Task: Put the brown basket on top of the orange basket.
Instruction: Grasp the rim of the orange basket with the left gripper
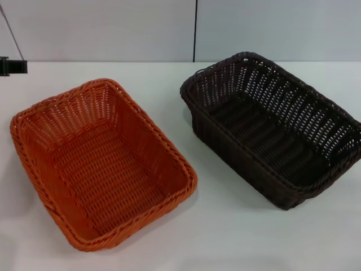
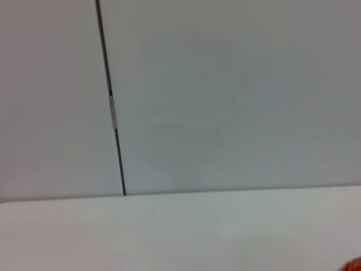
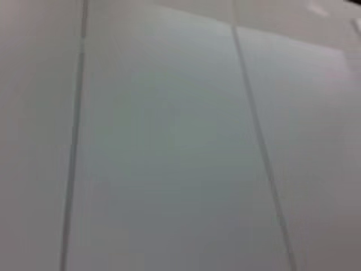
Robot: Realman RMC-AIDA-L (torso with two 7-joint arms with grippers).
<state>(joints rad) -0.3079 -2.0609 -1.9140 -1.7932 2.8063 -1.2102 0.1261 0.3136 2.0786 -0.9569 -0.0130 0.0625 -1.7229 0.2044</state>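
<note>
The orange basket (image 1: pixel 107 164) sits empty on the left of the white table, turned at an angle. To its right, a short gap away, the brown basket (image 1: pixel 273 127) also stands empty on the table. Only the tip of the left gripper appears in the head view. A sliver of the orange basket (image 2: pixel 354 265) shows at the corner of the left wrist view, which otherwise takes in table and wall. The right wrist view shows only wall panels.
The white table (image 1: pixel 225 226) runs back to a pale panelled wall (image 1: pixel 113 28) with a dark vertical seam. The black tip of the left gripper sits at the far left edge.
</note>
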